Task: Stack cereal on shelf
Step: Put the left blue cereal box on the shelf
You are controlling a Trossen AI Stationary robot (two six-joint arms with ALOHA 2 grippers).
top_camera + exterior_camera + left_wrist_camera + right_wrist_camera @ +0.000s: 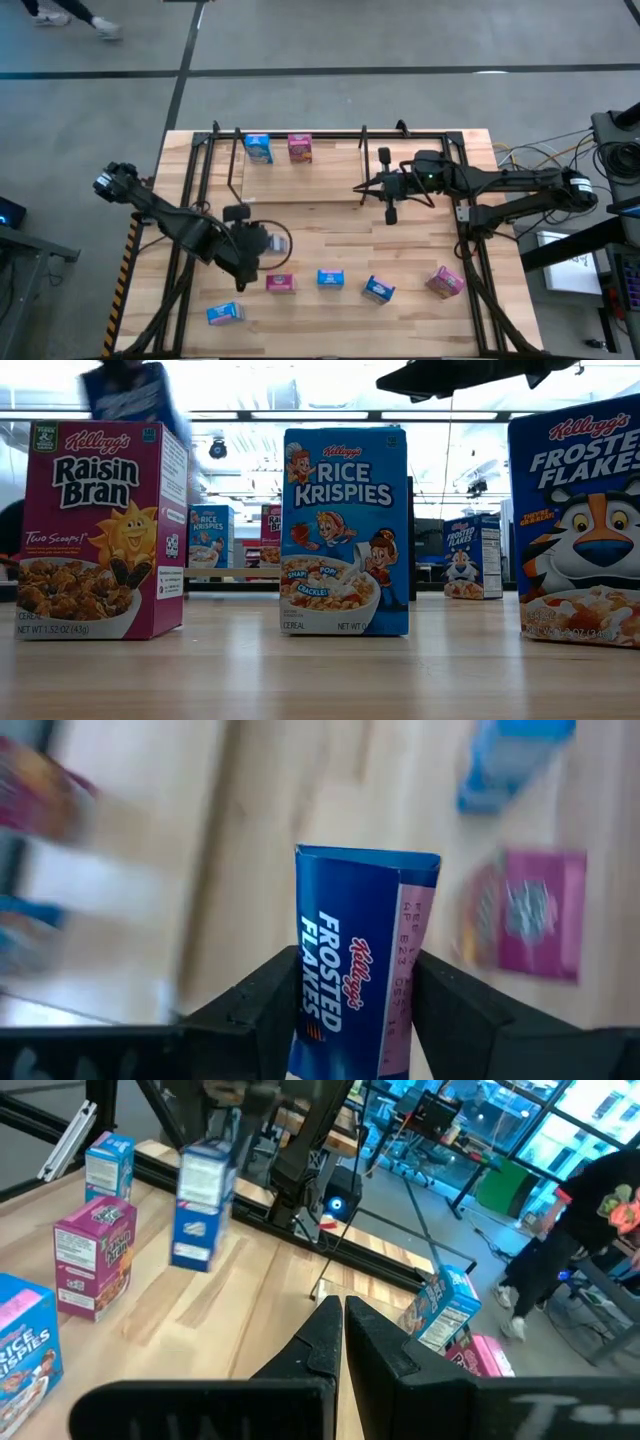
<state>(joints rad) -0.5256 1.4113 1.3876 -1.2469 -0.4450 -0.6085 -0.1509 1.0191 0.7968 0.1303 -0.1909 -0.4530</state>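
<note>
Nearest the front edge of the table, a row of cereal boxes stands on the pale wood: a blue box (225, 314) at the left corner, then a pink Raisin Bran box (281, 284), a blue Rice Krispies box (331, 279), another blue box (378, 290) and a tilted pink box (446, 282) toward the right. In the low view the Raisin Bran (100, 530), the Rice Krispies (345, 530) and a Frosted Flakes box (580, 525) loom large.

Just behind that row, the left gripper (355, 985) pinches a blue Frosted Flakes box (360, 975) between its two dark fingers (255, 1000) — the box is lifted off the table, and from above it shows as a pale blur at the gripper's tip (252, 240).

Farther back, over the middle right of the table, the right gripper (343, 1308) hangs with its jaws pressed together, holding nothing; from above it sits near the shelf's front rail (390, 195).

At the far edge is the shelf (340, 132) — thin black rods over a wood panel — with two boxes already on it side by side, one blue (258, 148) and one pink (299, 148).
</note>
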